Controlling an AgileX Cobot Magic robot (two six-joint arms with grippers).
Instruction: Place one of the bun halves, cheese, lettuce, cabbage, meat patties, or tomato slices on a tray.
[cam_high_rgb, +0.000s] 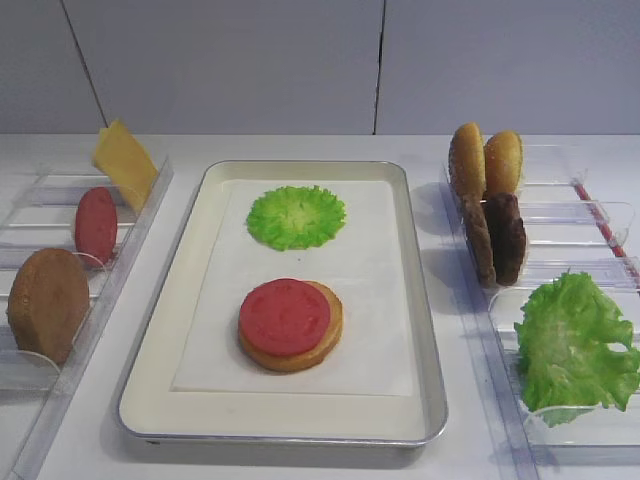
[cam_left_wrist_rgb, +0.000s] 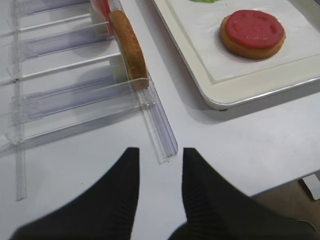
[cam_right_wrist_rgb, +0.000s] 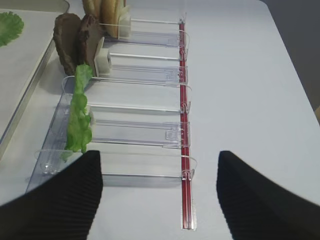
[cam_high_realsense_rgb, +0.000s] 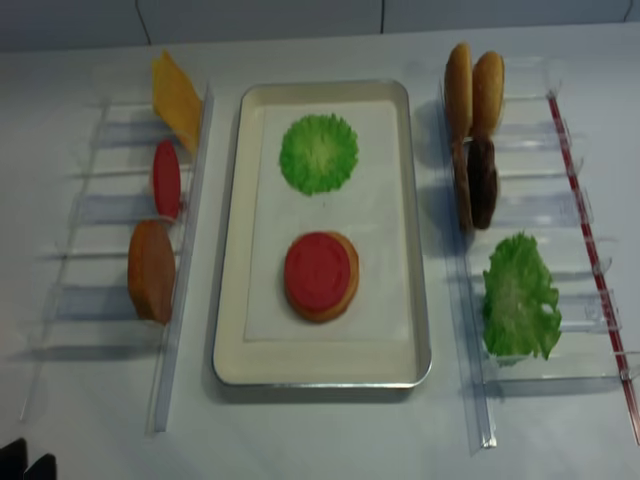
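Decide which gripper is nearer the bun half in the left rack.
Left. The left gripper, empty, hovers just short of the bun half in its rack. The right gripper is across the tray, in front of the right rack's near end.

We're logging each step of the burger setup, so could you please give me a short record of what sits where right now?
tray: centre of table, paper liner inside
on tray, far end: round green leaf
on tray, near end: tomato slice lying on a bun half
left rack: cheese, second tomato slice, another bun half, all on edge
right rack: two buns, two meat patties, lettuce
left gripper: over bare table near the left rack's end, fingers apart, holding nothing
right gripper: in front of the right rack's near end, fingers wide apart, holding nothing
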